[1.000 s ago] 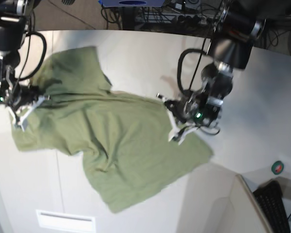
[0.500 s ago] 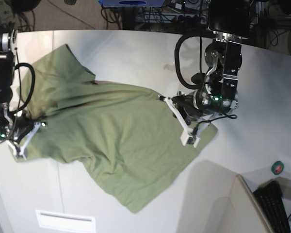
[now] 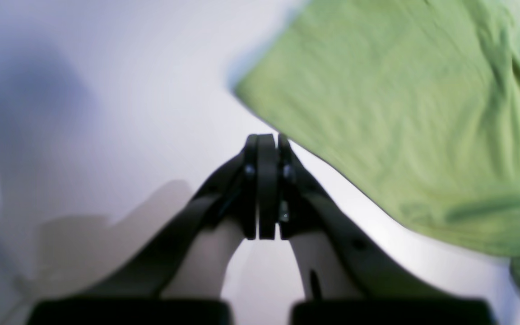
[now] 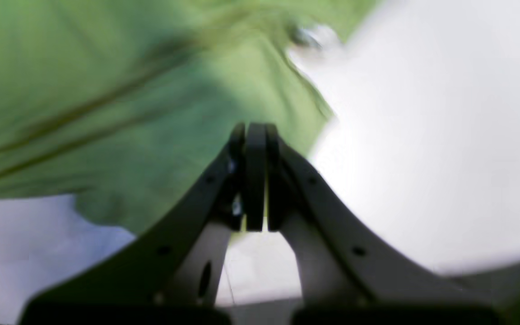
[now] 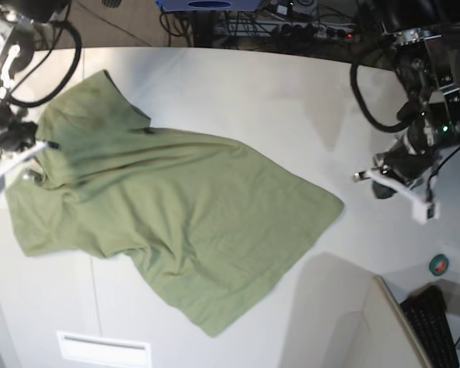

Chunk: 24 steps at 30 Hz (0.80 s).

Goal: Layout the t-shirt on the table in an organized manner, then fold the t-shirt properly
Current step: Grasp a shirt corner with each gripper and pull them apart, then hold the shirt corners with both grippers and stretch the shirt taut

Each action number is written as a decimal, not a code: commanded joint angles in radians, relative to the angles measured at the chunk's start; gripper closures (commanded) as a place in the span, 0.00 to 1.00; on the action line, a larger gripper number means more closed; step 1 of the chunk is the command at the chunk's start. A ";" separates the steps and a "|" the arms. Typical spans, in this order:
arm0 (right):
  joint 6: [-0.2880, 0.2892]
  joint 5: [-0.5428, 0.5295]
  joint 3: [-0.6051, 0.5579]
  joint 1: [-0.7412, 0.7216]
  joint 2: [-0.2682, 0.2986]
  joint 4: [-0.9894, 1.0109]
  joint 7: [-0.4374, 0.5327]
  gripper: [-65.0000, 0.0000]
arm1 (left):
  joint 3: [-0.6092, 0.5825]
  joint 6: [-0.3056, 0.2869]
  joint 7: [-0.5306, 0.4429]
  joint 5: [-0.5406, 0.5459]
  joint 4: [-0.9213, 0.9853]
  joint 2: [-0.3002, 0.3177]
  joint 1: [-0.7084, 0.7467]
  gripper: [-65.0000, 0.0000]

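On off-white table (image 5: 238,92); green t-shirt (image 5: 176,215)

The t-shirt (image 5: 169,222) lies rumpled across the middle and left of the table (image 5: 238,92), leaving bare tabletop along the far edge and a wide open stretch to its right. The left gripper (image 5: 402,188), jaws pressed together, hangs over that bare stretch, apart from the cloth's corner. The right gripper (image 5: 11,165), also closed, sits at the shirt's left edge. Cables (image 5: 291,19) crowd the space beyond the far rim.
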State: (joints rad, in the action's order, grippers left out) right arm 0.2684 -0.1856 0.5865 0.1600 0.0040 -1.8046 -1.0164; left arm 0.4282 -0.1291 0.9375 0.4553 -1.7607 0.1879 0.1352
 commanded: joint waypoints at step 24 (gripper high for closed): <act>0.308 -0.512 0.263 0.178 -0.020 0.073 0.014 0.33 | 0.084 -0.085 -0.090 0.330 0.603 -0.009 -0.282 0.00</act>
State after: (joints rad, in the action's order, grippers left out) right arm 0.5663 -0.6735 0.8444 0.3424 -0.0273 -1.7130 -1.0233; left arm 0.5110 -0.2081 0.8593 0.7654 -1.1389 0.1673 -0.1268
